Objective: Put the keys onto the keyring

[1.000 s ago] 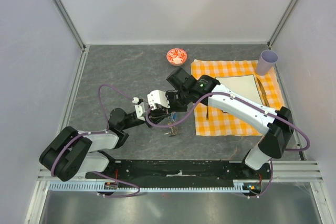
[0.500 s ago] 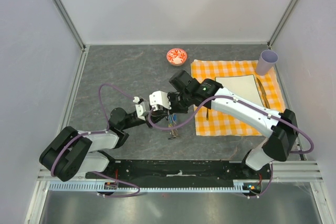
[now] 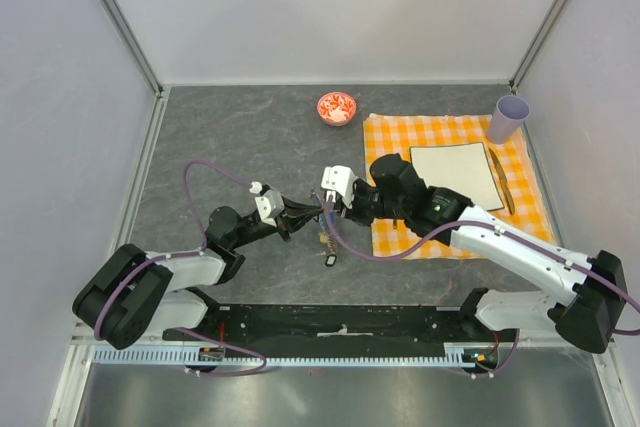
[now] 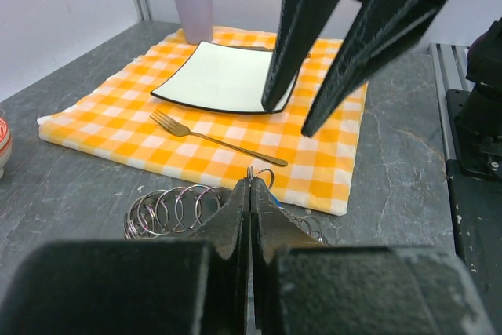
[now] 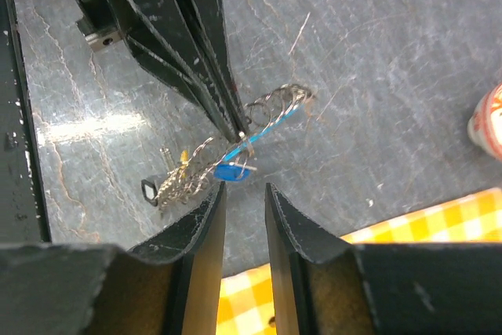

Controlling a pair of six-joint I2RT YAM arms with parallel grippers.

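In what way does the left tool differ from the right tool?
The left tool has its jaws pressed together, pinching the keyring; the right tool has its jaws apart, holding nothing. The left tool touches the keyring, while the right tool hovers close beside it. Both are black and point at the keyring.

**Both arms meet at mid-desk, one pair of jaws shut, the other parted**

The left arm [image 3: 195, 265] lies low from its base at the near left and stretches right toward the middle of the desk. The left jaws are pressed flat together, tip to tip; whether they pinch anything is hard to tell. The right arm [image 3: 500, 242] bends out to the near right, then runs its forearm left to the same spot. The right jaws stand a little apart, their tips just beside the left tips.
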